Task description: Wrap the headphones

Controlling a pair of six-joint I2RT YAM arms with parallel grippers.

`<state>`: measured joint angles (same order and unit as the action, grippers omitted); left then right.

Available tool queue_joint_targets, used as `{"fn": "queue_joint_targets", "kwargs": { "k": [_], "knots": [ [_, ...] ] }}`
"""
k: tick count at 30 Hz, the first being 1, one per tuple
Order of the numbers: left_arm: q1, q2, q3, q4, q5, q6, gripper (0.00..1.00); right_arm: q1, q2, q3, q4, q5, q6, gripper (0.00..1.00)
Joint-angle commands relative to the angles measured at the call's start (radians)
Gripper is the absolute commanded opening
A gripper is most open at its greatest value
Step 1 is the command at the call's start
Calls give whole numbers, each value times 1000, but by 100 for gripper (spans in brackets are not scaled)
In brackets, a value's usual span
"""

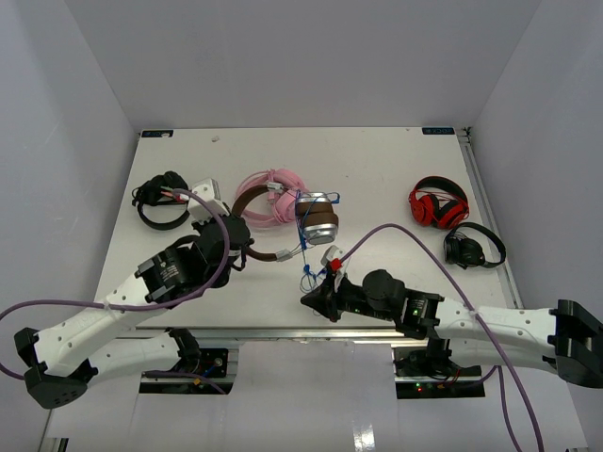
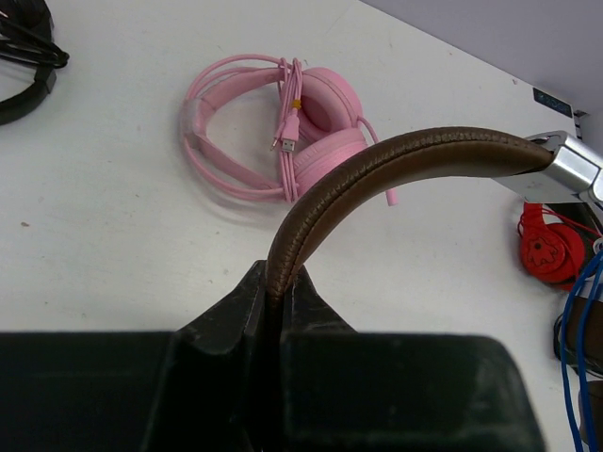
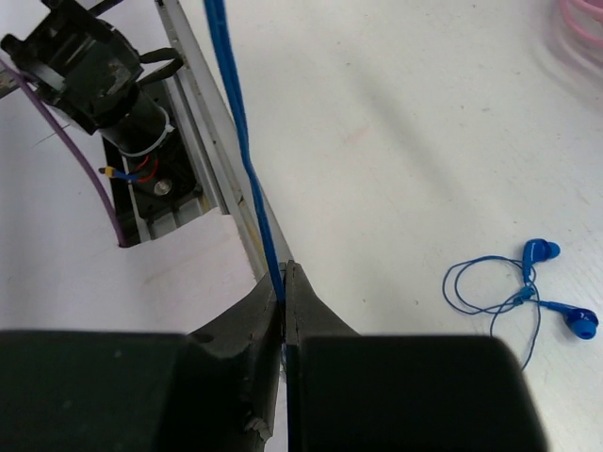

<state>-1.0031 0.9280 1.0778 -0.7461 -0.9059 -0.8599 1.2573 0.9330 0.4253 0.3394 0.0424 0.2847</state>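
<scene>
The headphones have a brown headband [image 1: 256, 250] and a silver-grey ear cup [image 1: 317, 218], and hang in the air above the table. My left gripper [image 1: 243, 247] is shut on the headband [image 2: 377, 169]; the left wrist view shows the band pinched between the fingertips [image 2: 281, 282]. A thin blue cord [image 1: 302, 237] runs from the ear cup towards the front. My right gripper [image 1: 316, 299] is shut on that cord [image 3: 236, 122], which passes taut between its tips [image 3: 285, 275]. A loose loop of cord with small blue earbuds [image 3: 539, 282] lies on the table to its right.
Pink headphones [image 1: 268, 200] [image 2: 283, 122] lie just behind the brown pair. Red headphones [image 1: 438, 202] and a black pair [image 1: 474, 247] sit at the right, another black pair [image 1: 160, 200] at the left. The table's metal front rail [image 3: 203, 141] runs close to the right gripper.
</scene>
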Motion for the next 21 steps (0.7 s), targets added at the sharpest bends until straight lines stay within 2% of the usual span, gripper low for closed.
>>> {"fn": "queue_joint_targets", "kwargs": {
  "k": [1, 8, 21],
  "knots": [
    [6, -58, -7, 93, 57, -50, 0, 7, 19, -31, 116, 131, 11, 8],
    [6, -119, -12, 116, 144, -62, 0, 7, 52, -99, 271, 189, -15, 8],
    [6, -157, -1, 141, 216, -97, 0, 7, 283, -126, 640, 64, -155, 8]
  ]
}}
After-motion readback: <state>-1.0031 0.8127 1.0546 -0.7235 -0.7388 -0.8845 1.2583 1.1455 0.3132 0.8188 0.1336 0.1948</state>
